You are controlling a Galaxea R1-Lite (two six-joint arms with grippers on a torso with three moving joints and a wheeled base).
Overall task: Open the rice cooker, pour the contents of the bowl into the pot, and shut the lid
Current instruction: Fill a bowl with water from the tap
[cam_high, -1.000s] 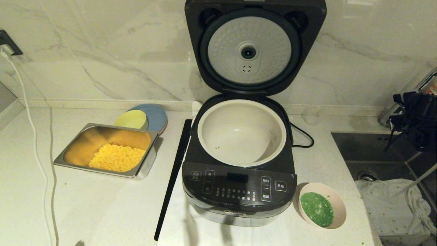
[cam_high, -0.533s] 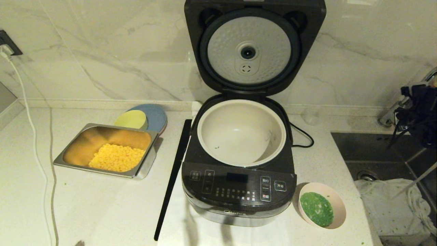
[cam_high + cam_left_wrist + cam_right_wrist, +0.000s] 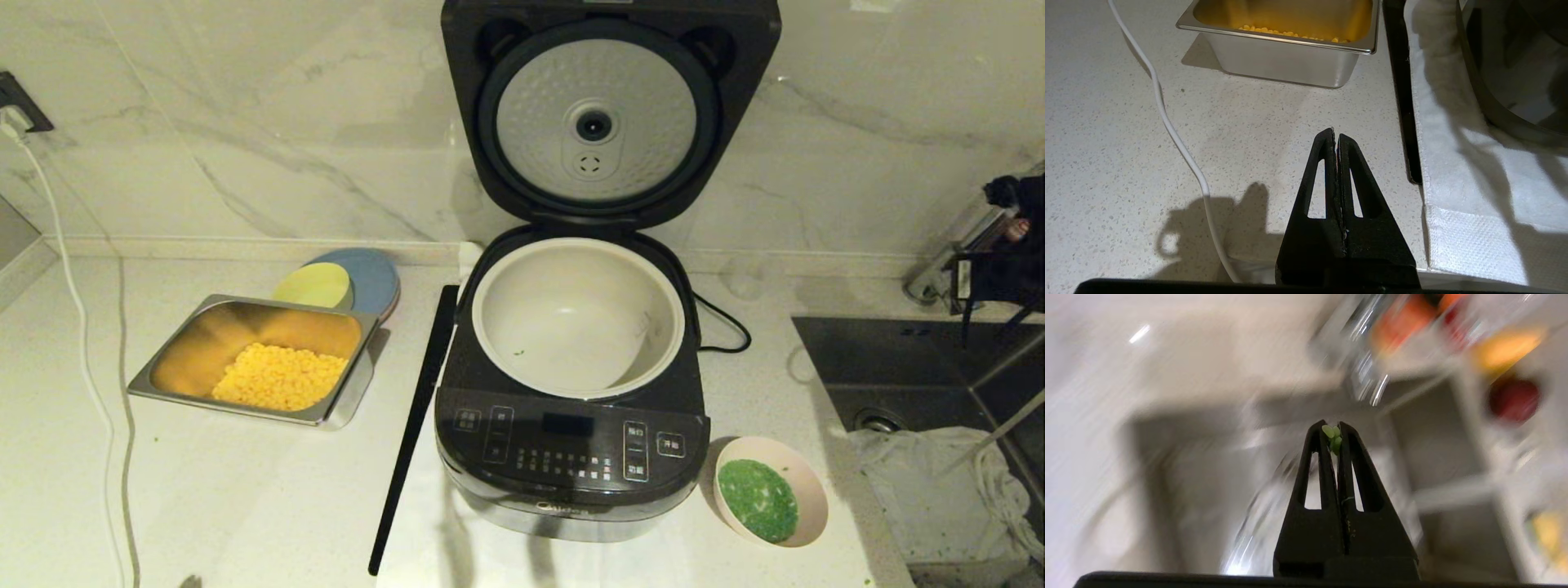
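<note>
Standing wide open on the counter, the rice cooker (image 3: 571,408) has its lid (image 3: 608,114) tipped straight up against the wall.

Inside it sits the pot (image 3: 578,314), nearly bare, with one tiny green speck on its wall. The bowl (image 3: 771,490) rests on the white cloth (image 3: 1474,196) just beside the cooker's front right corner, and the green contents (image 3: 758,500) are inside it. The right gripper (image 3: 1334,435) is up over the sink (image 3: 898,367), well away from the bowl, with its fingers pressed together and a few green bits stuck between the tips. The left gripper (image 3: 1334,136) hangs low over the counter near the steel tray (image 3: 1286,61) of yellow corn (image 3: 279,377), its fingers pressed together on nothing. A white cord (image 3: 1180,143) runs along the counter beside it.
</note>
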